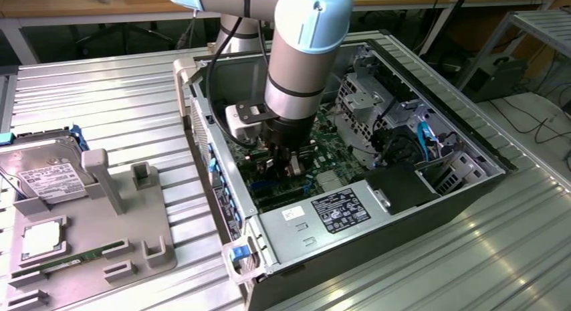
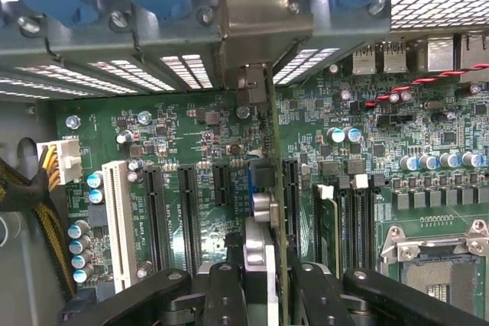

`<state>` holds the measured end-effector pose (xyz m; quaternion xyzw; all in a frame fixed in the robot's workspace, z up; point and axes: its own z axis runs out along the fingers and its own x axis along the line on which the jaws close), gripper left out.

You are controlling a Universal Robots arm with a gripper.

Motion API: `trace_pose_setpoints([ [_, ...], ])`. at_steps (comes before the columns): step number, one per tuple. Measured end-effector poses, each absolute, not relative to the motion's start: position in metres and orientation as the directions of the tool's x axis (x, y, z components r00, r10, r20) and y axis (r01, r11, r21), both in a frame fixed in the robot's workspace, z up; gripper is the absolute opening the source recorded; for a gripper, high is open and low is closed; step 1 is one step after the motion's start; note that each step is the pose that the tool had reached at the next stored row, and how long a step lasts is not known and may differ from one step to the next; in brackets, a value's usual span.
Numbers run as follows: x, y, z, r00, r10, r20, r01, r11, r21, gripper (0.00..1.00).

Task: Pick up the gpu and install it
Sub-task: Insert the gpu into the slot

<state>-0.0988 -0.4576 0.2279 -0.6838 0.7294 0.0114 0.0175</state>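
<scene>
the gripper (image 1: 283, 162) is down inside the open computer case (image 1: 464, 147), pinching the gpu (image 2: 263, 205) between its fingers. the card stands on edge over the motherboard (image 2: 191, 127). from the wrist, the card's thin edge runs straight out ahead of the gripper. its silver bracket (image 2: 263, 17) is at the far end, up against the case's rear slot openings. the lower edge is over or just beside a long black expansion slot (image 2: 292, 196); i can't tell if they touch yet.

to seat it well, i'd say the card needs to stay square to that slot. the bracket should slide down flush with the rear wall, and the push should go straight down and evenly, with no lean toward the neighbouring slots.

as for writing, the power supply (image 1: 344, 207) close beside the gripper has a dark printed label, but i can't read it. the hard drive (image 1: 45, 177), well away from the gripper out on the table (image 1: 107, 104), has a white label that is just as illegible. there's tiny white print by the slots, too small to make out.
</scene>
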Motion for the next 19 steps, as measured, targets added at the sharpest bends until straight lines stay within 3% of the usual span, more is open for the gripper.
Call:
trace_pose_setpoints([
  [19,-0.0988,-0.4587,0.2291,-0.083,-0.996,-0.041,-0.996,0.084,-0.007,0.29],
])
